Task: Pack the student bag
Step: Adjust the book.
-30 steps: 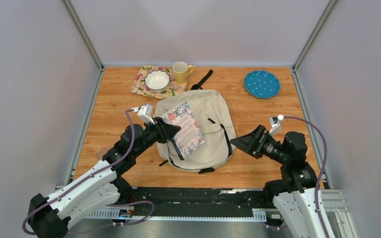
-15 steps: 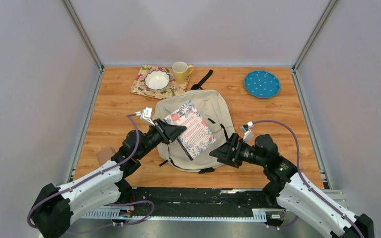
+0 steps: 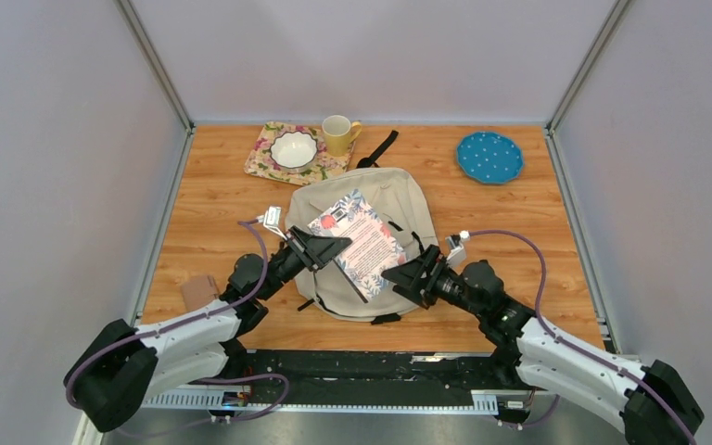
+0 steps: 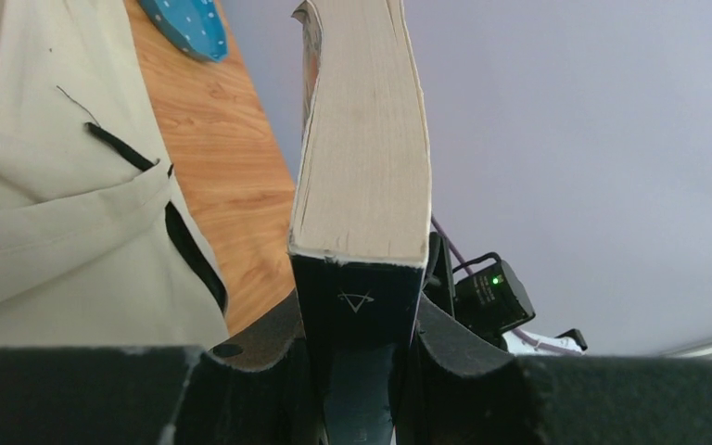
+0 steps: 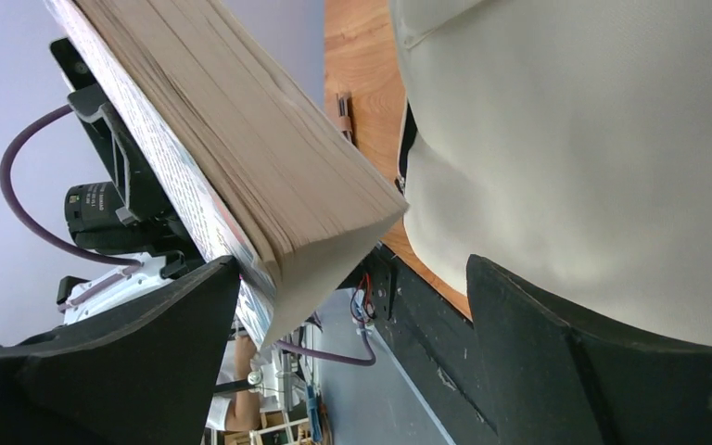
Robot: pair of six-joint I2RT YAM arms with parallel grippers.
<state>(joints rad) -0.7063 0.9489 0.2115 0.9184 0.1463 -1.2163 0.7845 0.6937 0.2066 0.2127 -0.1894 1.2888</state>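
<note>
The cream student bag [image 3: 385,199] lies flat in the middle of the table, black straps at its far end. My left gripper [image 3: 324,250] is shut on the spine end of a thick book with a floral cover [image 3: 360,239] and holds it above the bag. In the left wrist view the book [image 4: 363,139] stands edge-on between the fingers, the bag [image 4: 46,167] to the left. My right gripper [image 3: 406,274] is open at the book's near right corner. In the right wrist view that corner [image 5: 278,204] sits between the spread fingers, touching neither, with the bag [image 5: 593,139] beside it.
A floral mat [image 3: 278,163] with a white bowl [image 3: 294,148] and a yellow mug [image 3: 338,133] stand at the back. A blue dotted plate [image 3: 489,156] is at the back right. A small brown item [image 3: 198,291] lies near the left front edge.
My right gripper has moved left, from beside the bag to the book's near right corner. My left gripper has moved the book slightly right, still over the bag.
</note>
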